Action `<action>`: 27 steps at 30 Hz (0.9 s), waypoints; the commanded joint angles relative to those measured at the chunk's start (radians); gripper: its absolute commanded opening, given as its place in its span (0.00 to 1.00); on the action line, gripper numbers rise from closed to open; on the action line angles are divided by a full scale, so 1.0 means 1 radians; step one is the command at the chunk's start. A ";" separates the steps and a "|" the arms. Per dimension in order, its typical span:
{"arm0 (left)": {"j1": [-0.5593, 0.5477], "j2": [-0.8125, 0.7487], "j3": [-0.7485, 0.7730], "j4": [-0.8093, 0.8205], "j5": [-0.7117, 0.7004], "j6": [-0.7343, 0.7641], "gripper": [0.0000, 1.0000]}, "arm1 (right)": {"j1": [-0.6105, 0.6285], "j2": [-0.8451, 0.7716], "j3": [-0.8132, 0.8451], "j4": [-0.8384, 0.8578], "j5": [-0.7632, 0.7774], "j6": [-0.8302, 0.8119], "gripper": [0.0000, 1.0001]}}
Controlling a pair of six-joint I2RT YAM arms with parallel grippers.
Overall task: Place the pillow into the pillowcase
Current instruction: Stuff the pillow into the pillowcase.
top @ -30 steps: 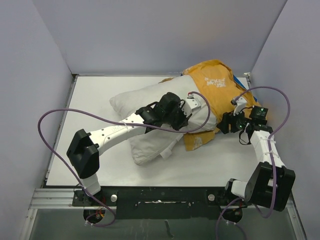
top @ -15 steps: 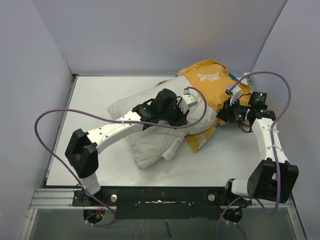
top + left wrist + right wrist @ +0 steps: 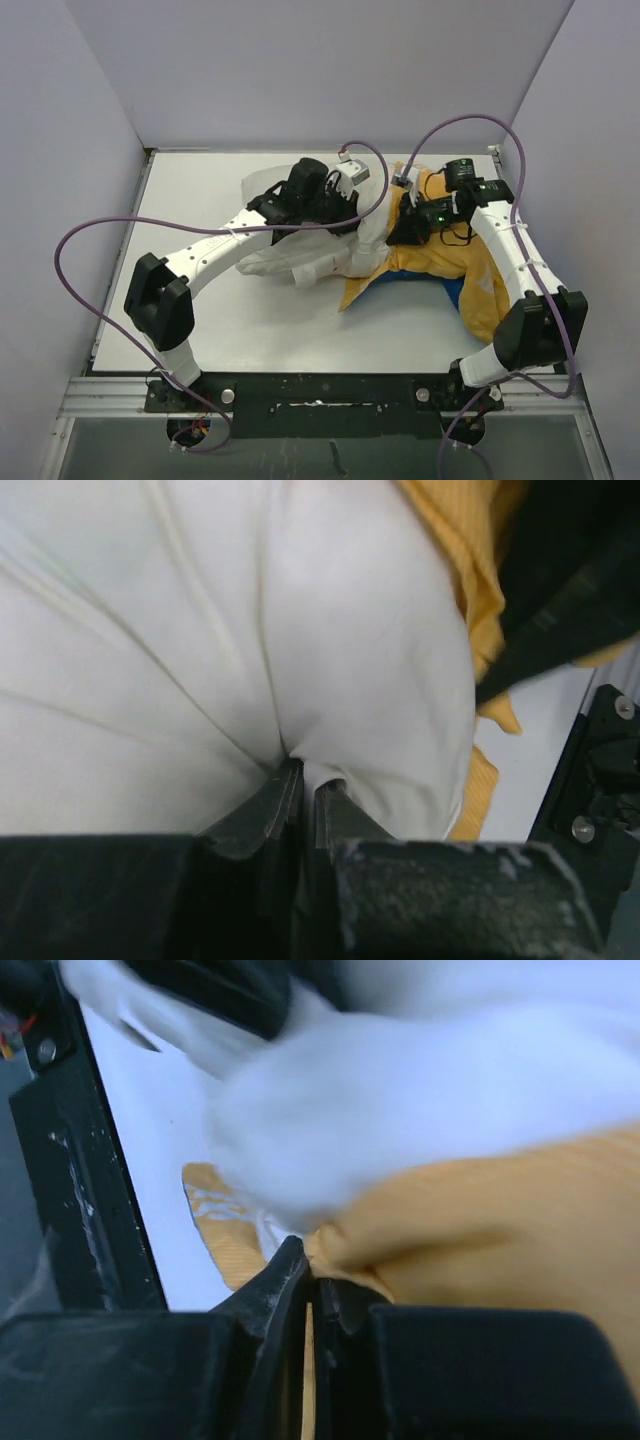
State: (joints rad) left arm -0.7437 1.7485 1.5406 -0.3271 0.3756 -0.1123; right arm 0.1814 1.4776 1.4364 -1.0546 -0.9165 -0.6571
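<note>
The white pillow point(image 3: 300, 262) lies crumpled across the middle of the table, its right end tucked under the pillowcase point(image 3: 455, 258), which shows mustard-yellow with a strip of blue at its lower edge. My left gripper point(image 3: 352, 195) is shut on a pinch of the pillow's white cloth point(image 3: 330, 680); its fingers point(image 3: 268, 810) press together on a fold. My right gripper point(image 3: 400, 222) is shut on the pillowcase's yellow edge point(image 3: 480, 1230) right beside the pillow point(image 3: 430, 1090). The two grippers sit close together at the case's mouth.
Grey walls enclose the table point(image 3: 200, 190) on the left, back and right. Purple cables loop from both arms, one point(image 3: 75, 270) over the left side, one point(image 3: 470, 125) over the back right. A black rail point(image 3: 320, 392) runs along the near edge.
My right gripper has closed on the pillowcase edge and swung left and back, dragging the yellow case with it. My left gripper, still holding the pillow, has lifted it toward the back.
</note>
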 commanded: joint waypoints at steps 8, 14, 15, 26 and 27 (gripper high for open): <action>-0.156 -0.238 -0.031 0.220 0.225 -0.072 0.00 | -0.162 -0.049 0.217 0.101 -0.259 0.062 0.00; -0.129 -0.238 -0.064 0.204 0.138 -0.065 0.00 | 0.049 -0.013 0.250 0.082 -0.396 0.041 0.00; -0.098 -0.226 -0.100 0.224 0.135 -0.085 0.00 | 0.048 -0.015 0.207 0.091 -0.347 0.038 0.00; 0.035 -0.133 -0.425 0.467 0.023 -0.232 0.00 | -0.204 -0.066 -0.142 -0.009 0.113 -0.147 0.34; 0.035 -0.128 -0.431 0.482 0.027 -0.245 0.00 | -0.224 -0.099 -0.142 -0.032 0.071 -0.168 0.43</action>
State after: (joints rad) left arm -0.7506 1.5742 1.1484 0.0620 0.4854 -0.3302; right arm 0.0257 1.4952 1.3148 -0.9611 -0.7982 -0.7273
